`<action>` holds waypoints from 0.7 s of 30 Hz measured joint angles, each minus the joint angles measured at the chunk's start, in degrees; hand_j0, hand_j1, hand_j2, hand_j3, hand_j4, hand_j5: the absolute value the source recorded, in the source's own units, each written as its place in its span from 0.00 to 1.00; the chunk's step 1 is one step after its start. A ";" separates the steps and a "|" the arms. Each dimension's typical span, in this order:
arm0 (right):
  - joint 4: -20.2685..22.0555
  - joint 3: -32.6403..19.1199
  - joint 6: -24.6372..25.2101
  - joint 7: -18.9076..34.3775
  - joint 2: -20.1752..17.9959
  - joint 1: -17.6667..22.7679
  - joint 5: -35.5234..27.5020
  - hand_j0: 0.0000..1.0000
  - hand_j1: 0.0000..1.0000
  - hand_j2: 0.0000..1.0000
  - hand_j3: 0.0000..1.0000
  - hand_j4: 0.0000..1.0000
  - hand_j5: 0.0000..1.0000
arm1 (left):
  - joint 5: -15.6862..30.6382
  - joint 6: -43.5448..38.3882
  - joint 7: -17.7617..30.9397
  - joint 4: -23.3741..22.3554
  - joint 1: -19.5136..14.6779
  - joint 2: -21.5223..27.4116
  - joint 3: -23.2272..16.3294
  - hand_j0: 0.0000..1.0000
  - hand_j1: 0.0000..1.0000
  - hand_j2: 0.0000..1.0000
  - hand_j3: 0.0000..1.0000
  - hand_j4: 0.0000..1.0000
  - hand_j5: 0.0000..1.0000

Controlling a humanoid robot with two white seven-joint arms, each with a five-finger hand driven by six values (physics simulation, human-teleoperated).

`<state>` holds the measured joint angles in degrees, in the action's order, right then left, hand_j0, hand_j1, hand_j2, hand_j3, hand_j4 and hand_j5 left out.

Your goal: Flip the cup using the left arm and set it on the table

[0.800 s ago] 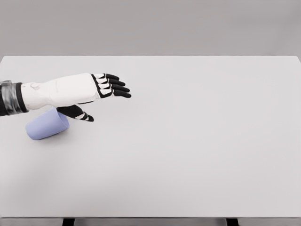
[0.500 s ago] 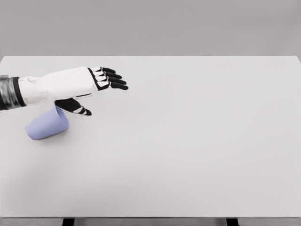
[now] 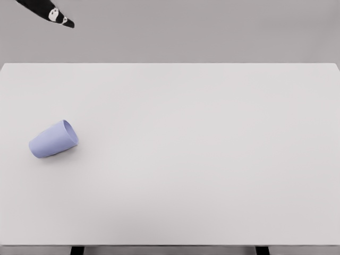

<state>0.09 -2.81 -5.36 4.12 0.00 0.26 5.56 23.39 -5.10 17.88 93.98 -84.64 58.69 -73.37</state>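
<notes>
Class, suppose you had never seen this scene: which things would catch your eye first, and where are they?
A pale lavender-blue plastic cup lies on its side near the left edge of the wide white table, its open mouth turned toward the upper right. In the top left corner, above the table's far edge, one black fingertip with white markings pokes into view, far from the cup.

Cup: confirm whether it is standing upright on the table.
No, the cup lies on its side on the table, its open mouth facing right.
</notes>
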 measured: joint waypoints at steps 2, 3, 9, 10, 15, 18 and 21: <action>0.00 0.00 0.00 0.00 0.00 0.00 0.00 1.00 1.00 1.00 1.00 1.00 1.00 | 6.75 -2.13 1.51 0.44 0.00 0.55 -8.20 1.00 1.00 1.00 1.00 1.00 1.00; 0.00 0.00 0.00 0.00 0.00 0.00 0.00 1.00 1.00 1.00 1.00 1.00 1.00 | 9.14 -3.29 2.60 0.54 0.00 0.72 -10.82 1.00 1.00 1.00 1.00 1.00 1.00; 0.00 0.00 0.00 0.00 0.00 0.00 0.01 1.00 1.00 1.00 1.00 1.00 1.00 | 22.93 -11.16 -0.16 2.90 0.35 1.80 -18.88 1.00 1.00 1.00 1.00 1.00 1.00; 0.00 0.00 0.00 0.00 0.00 0.00 0.00 1.00 1.00 1.00 1.00 1.00 1.00 | 25.48 -13.38 -2.89 3.91 0.35 2.26 -19.19 1.00 1.00 1.00 1.00 1.00 1.00; 0.00 0.00 0.00 0.00 0.00 0.00 0.01 1.00 1.00 1.00 1.00 1.00 1.00 | 33.30 -19.51 -16.97 6.48 0.44 3.98 -20.93 1.00 1.00 1.00 1.00 1.00 1.00; 0.00 0.00 0.00 0.00 0.00 0.00 0.02 1.00 1.00 1.00 1.00 1.00 1.00 | 33.22 -24.35 -17.93 6.93 0.44 4.31 -21.41 1.00 1.00 1.00 1.00 1.00 1.00; 0.00 0.00 0.00 0.00 0.00 0.00 0.00 1.00 1.00 1.00 1.00 1.00 1.00 | 31.33 -24.62 -9.78 7.09 0.44 6.83 -21.66 1.00 1.00 1.00 1.00 1.00 1.00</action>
<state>0.08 -2.81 -5.36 4.12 0.00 0.26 5.57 54.72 -29.73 8.10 101.07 -84.20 65.52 -95.04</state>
